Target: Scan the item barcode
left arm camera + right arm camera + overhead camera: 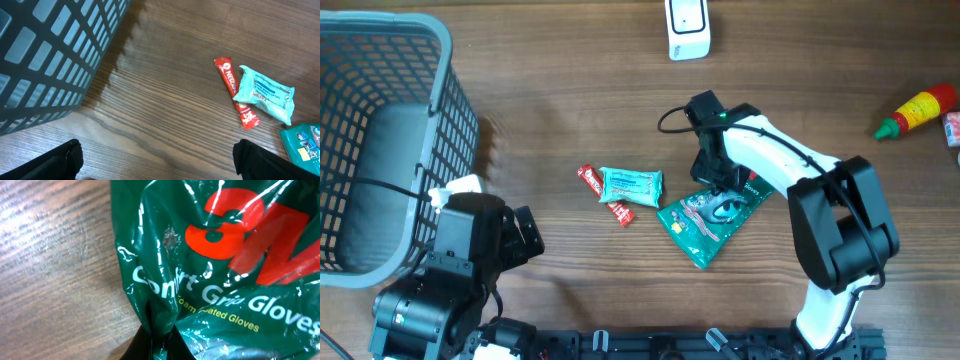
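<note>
Right gripper (722,188): clenched on glove packet (700,228)
Left gripper (157,160): released, empty, well left of glove packet

We find the overhead view evenly and fairly brightly lit from above. The basket (445,60) throws a soft shadow rightward onto the counter (580,90). In the right wrist view, white glare streaks cross the glossy film of the green packet (225,290), and a pale sheen washes out the wood grain at upper left. The left wrist view is sharp and evenly lit.
</note>
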`<action>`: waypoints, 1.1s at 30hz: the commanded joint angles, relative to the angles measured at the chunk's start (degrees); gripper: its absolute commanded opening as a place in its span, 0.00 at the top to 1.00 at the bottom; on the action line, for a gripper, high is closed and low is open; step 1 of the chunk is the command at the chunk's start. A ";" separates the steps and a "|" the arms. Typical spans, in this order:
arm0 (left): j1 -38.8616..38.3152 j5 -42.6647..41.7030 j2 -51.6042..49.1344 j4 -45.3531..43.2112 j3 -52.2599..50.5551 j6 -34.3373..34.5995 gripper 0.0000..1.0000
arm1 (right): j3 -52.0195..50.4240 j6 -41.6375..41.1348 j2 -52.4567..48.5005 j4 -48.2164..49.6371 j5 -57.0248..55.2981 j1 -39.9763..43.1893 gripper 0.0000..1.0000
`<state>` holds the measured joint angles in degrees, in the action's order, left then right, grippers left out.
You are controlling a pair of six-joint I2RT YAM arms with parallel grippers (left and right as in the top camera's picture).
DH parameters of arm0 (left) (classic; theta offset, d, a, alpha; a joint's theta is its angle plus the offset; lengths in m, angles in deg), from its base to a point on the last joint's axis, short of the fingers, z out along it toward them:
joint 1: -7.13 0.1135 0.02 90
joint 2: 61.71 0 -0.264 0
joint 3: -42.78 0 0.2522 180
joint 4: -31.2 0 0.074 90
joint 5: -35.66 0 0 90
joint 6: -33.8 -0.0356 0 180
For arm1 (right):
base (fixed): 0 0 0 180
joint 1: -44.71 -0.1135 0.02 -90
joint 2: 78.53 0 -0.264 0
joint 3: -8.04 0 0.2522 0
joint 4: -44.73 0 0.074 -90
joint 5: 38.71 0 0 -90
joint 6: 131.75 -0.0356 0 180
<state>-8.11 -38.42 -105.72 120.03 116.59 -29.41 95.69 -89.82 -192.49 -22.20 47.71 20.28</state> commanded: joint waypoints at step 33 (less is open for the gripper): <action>0.31 -0.28 0.09 0.00 0.07 -0.90 0.00 | -2.40 52.50 12.22 6.05 3.04 -20.48 0.95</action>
<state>-8.11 -38.42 -105.72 120.03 116.59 -29.41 93.51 -38.39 -179.35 -16.50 59.89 2.43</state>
